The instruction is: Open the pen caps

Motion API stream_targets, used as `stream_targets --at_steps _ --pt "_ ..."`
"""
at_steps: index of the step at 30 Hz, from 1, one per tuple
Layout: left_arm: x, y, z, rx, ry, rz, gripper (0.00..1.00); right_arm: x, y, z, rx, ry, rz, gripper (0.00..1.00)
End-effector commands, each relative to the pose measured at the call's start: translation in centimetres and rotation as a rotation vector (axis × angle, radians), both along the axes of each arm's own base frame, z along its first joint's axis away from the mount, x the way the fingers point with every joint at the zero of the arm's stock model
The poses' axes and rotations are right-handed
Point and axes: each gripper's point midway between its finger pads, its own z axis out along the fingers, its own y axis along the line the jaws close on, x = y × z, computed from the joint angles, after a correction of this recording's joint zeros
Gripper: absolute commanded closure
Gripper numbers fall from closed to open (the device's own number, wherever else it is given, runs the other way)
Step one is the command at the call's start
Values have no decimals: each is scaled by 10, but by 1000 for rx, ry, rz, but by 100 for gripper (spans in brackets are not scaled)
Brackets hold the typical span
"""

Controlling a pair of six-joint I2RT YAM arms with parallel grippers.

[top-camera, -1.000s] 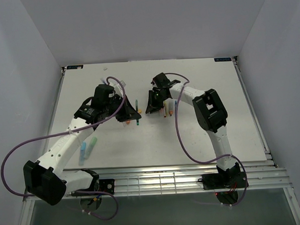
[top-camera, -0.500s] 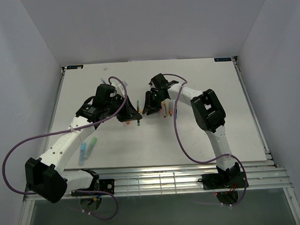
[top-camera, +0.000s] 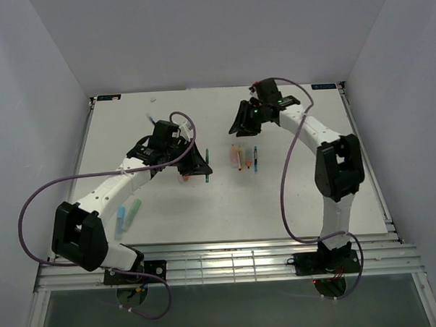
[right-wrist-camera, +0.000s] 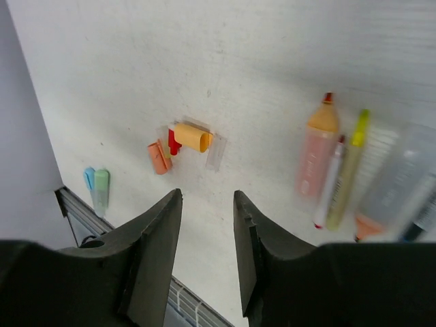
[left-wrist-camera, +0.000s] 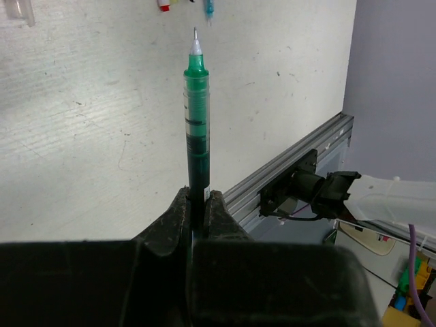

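Observation:
My left gripper [left-wrist-camera: 197, 202] is shut on the dark lower barrel of a green pen [left-wrist-camera: 196, 102], which sticks out past the jaws with its bare tip showing. From above, the green pen [top-camera: 206, 166] hangs over mid-table beside my left gripper [top-camera: 199, 164]. My right gripper [right-wrist-camera: 208, 199] is open and empty, raised above the table; from above my right gripper [top-camera: 240, 123] is at the back. Loose pen caps lie below it: yellow [right-wrist-camera: 193, 137], red [right-wrist-camera: 173, 142], orange [right-wrist-camera: 159, 157] and clear [right-wrist-camera: 215, 152].
A pink highlighter [right-wrist-camera: 315, 151], a red pen [right-wrist-camera: 330, 182] and a yellow pen [right-wrist-camera: 348, 176] lie side by side to the right of the caps, seen from above as a row of pens [top-camera: 238, 157]. Blue [top-camera: 120, 219] and green [top-camera: 135, 208] highlighters lie near the front left.
My right gripper has opened and pulled away from the green pen toward the back right of the table. My left gripper has shifted slightly right, still holding the pen.

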Motion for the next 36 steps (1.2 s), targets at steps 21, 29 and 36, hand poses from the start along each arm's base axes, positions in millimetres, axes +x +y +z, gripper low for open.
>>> stream_targets --at_steps 21,29,36 --pt "115 -65 -108 59 137 -54 100 -164 -118 57 28 -98 -63 57" --pt "121 -69 -132 76 169 -56 89 -168 -132 55 29 -102 -71 57" --pt "122 -69 -134 76 162 -63 68 -168 -136 48 25 -90 -67 57"
